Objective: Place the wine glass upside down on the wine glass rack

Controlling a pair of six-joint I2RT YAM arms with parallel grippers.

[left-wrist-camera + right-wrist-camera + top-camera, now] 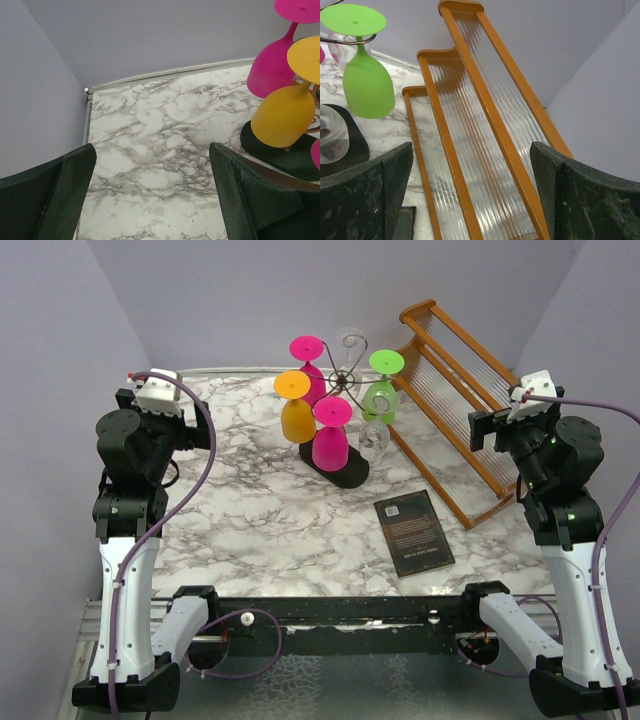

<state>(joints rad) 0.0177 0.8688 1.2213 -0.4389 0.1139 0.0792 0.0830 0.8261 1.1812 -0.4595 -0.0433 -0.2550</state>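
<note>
The wine glass rack (343, 380), a dark wire tree on a black oval base (343, 472), stands mid-table. Upside down on its arms hang two pink glasses (331, 437), an orange one (297, 412) and a green one (381, 392). A clear glass (374, 437) sits low beside the green one. My left gripper (198, 432) is open and empty, left of the rack; its wrist view (152, 200) shows the orange glass (281, 116) and a pink one (270, 70). My right gripper (482, 428) is open and empty, over the wooden rack; its wrist view (472, 195) shows the green glass (367, 89).
A large wooden slatted dish rack (455, 390) leans at the back right, and it also fills the right wrist view (490, 125). A dark book (413, 531) lies flat in front of it. Grey walls close the table's back and sides.
</note>
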